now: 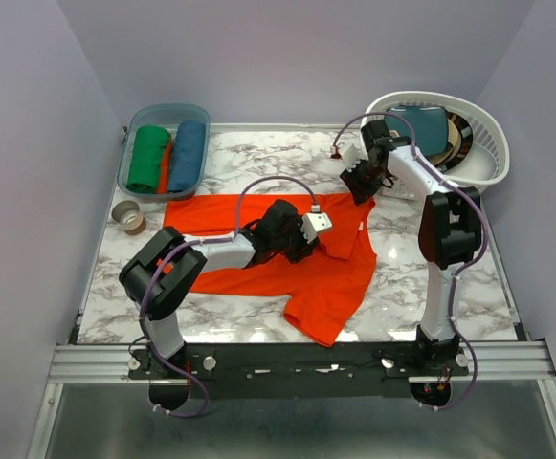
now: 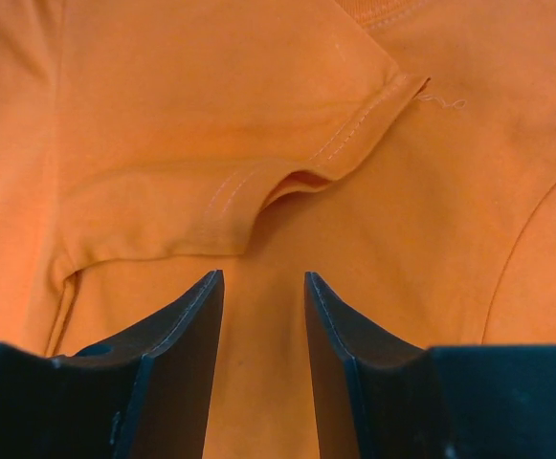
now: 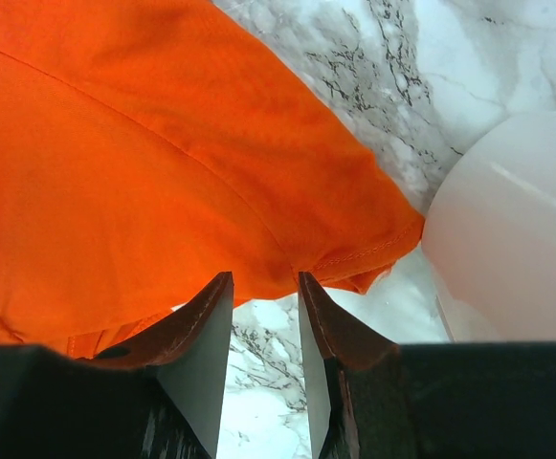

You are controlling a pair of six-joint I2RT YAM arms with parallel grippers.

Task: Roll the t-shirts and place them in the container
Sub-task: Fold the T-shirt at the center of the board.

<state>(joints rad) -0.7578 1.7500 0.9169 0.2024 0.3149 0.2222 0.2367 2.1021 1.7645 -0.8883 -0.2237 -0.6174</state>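
1. The orange-red t-shirt (image 1: 230,215) lies about mid-way across the marble surface (image 1: 258,153). It is partly folded, and its right part bunches toward the near edge, so it is not yet a tidy strip for rolling.
2. The left claw (image 2: 263,277) hovers low over the shirt's middle, released, with nothing between its jaws. A folded-in sleeve (image 2: 211,191) with a puckered hem lies just ahead of the tips.
3. The right claw (image 3: 263,277) sits at the shirt's far right corner (image 3: 373,253), close to the white basket (image 3: 507,239). Its jaws are parted with the cloth edge at the tips, so it looks released rather than pinching.
4. The step in hand seems to be squaring the shirt into a narrow band. To do it well, each claw should take every layer at the edge, not a single ply, and clench fully before lifting.
5. Both claws should travel together with the cloth lightly taut, so the fold line lands straight. Flatten the sleeve pucker first, or it may roll into a lump.
6. The right claw's path should avoid the basket wall.
7. A green roll (image 1: 148,158) and a blue roll (image 1: 189,153) sit in the bin (image 1: 174,108) at the far left. They suggest the target: tight, even cylinders.
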